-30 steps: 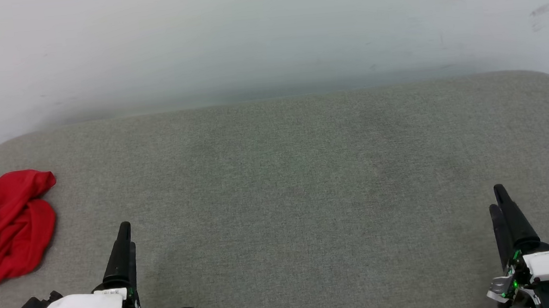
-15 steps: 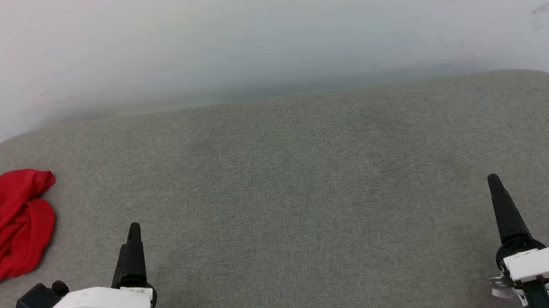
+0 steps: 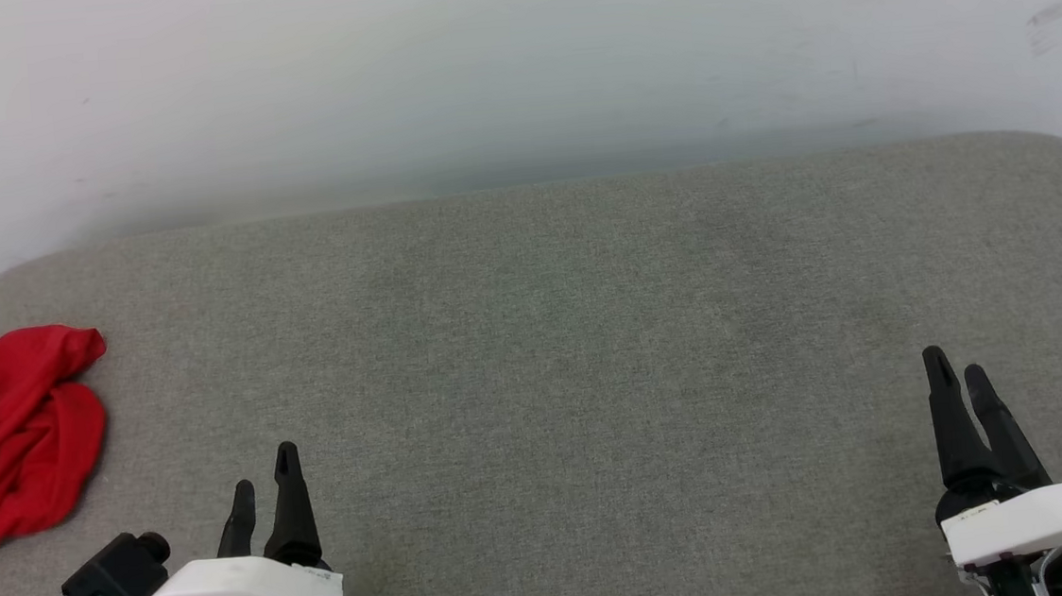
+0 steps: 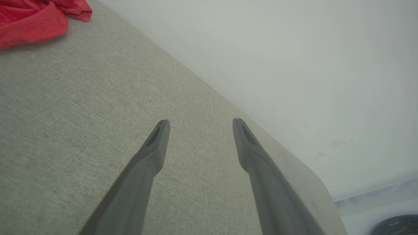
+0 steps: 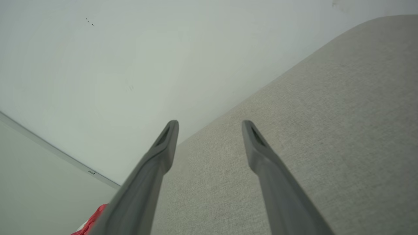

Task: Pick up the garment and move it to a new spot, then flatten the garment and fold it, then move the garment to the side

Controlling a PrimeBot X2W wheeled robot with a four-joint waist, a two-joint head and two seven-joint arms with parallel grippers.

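The garment (image 3: 16, 438), red with a white sleeve at its far left, lies crumpled at the left edge of the grey padded surface (image 3: 553, 334). A red corner of the garment (image 4: 36, 19) fills the upper left of the left wrist view, and a sliver of the garment (image 5: 93, 220) peeks out at the bottom of the right wrist view. My left gripper (image 3: 265, 470) hovers open near the front, to the right of the garment and apart from it. At the front right my right gripper (image 3: 956, 372) stands open, with nothing between its fingers.
A pale wall (image 3: 512, 63) rises behind the padded surface. The surface has rounded corners at the far left and far right. A wide bare stretch of fabric lies between the two grippers.
Both grippers have turned about their wrists, so that two separate fingers of each show in the head view. The left gripper has shifted a little to the right. The garment has not moved.
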